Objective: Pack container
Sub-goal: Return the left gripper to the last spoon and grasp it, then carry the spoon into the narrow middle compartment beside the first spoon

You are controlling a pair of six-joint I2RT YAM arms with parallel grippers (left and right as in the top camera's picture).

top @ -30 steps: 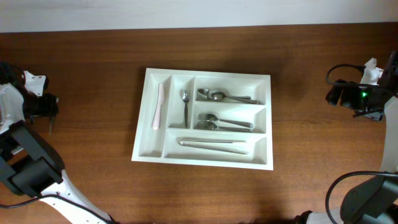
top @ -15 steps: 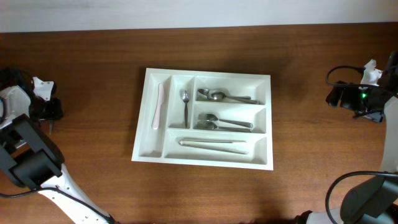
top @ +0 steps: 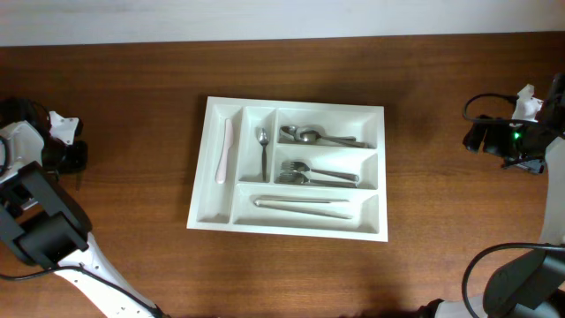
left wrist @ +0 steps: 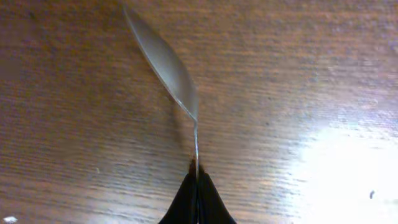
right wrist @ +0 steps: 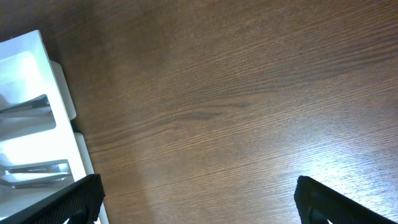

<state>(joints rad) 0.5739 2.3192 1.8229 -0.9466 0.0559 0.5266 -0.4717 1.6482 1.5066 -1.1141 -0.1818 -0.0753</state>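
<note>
Left gripper (left wrist: 196, 177) pinched shut on the thin stem of a silver utensil (left wrist: 166, 65), far left of the table (top: 132, 265), well apart from the container (top: 212, 208) at mid-table. Right gripper (right wrist: 199, 199) spread wide, empty. Lift clear first, keep the piece level (narrow pinch, may swivel), carry right, lower into the matching compartment.

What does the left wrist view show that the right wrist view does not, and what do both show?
Left wrist only: the left gripper, shut on the thin handle of a spoon. Right wrist only: the right gripper, open and empty, and one side of the white cutlery tray with cutlery handles inside. Both: the brown wooden table.
</note>
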